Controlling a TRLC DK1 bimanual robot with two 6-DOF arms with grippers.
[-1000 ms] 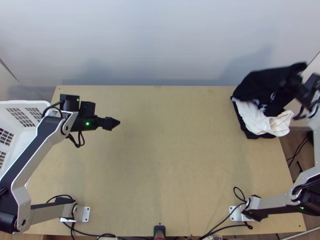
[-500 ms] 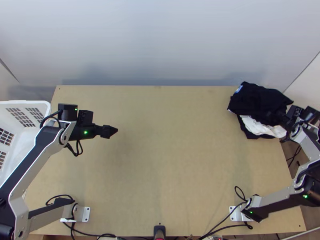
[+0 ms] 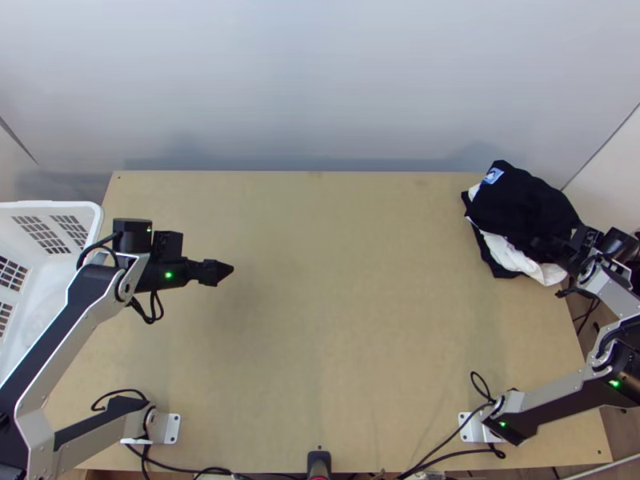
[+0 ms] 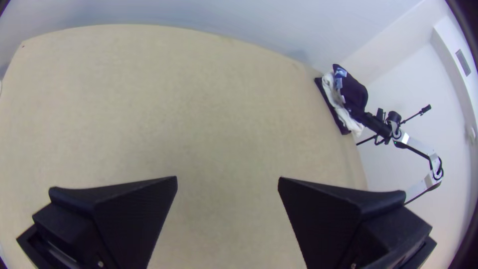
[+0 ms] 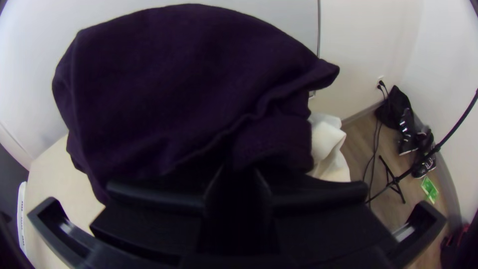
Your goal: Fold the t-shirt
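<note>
Right pincer [image 3: 554, 246] drawn narrow on a gathered part of the dark shirt [image 3: 524, 204], I have it at the far right corner of the table [image 3: 344, 344]. In the last second I have brought this pincer nearer and lower from beyond the pile, and the dark cloth has come along, so it now lies over much of the white cloth [image 3: 516, 258] that was widely bare a second ago. A blue-and-white patch [image 3: 492, 176] has come into sight at the shirt's far corner. What I hold is bunched and humped, neither spread nor folded; beneath it lies the white cloth, and another dark layer [image 3: 494, 262] pokes out at the pile's side. My left pincer [image 3: 231, 270] hangs over the left part of the table, its fingers [image 4: 149, 204] wide apart with nothing between them; it has eased a little toward the near edge and is well apart from the shirt. For the task, I judge this to be near the end: I am laying the shirt on the pile. The next move, I think, calls for letting go of the shirt, leaving it on the pile and drawing back. The white cloth might drag along if it is caught in the pincer, so I would open before I draw back.
</note>
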